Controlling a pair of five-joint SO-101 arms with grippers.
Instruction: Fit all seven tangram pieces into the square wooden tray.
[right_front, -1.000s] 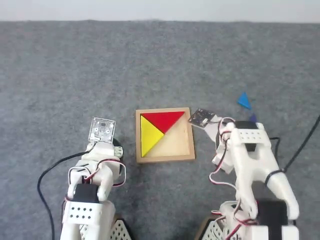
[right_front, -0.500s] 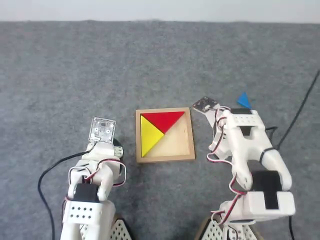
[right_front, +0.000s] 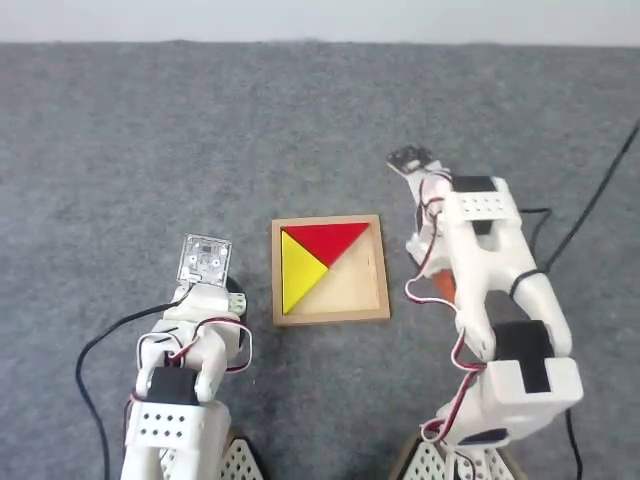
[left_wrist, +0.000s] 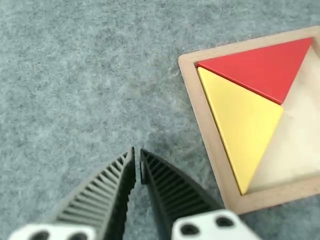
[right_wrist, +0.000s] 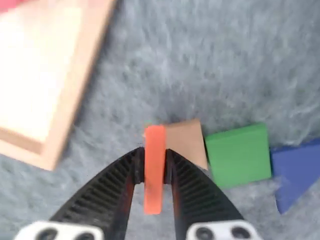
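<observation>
Stretching back to pale wall strip (right_front: 320, 20), grey felt (right_front: 150, 130); right claw (right_wrist: 154, 155) clamps orange piece (right_wrist: 154, 172); left claw (left_wrist: 137, 152) pinched together

High view: fixed above, facing down over the grey table (right_front: 150, 130); far enough off to take in both my arms.
Left wrist view: on my left wrist, facing down past my left gripper (left_wrist: 137, 152); close to the table.
Right wrist view: on my right wrist, facing down past my right gripper (right_wrist: 154, 152); closer still.
Shared: all three catch the wooden tray (right_front: 277, 280); the high and right wrist views both catch the orange piece (right_front: 446, 286).
</observation>
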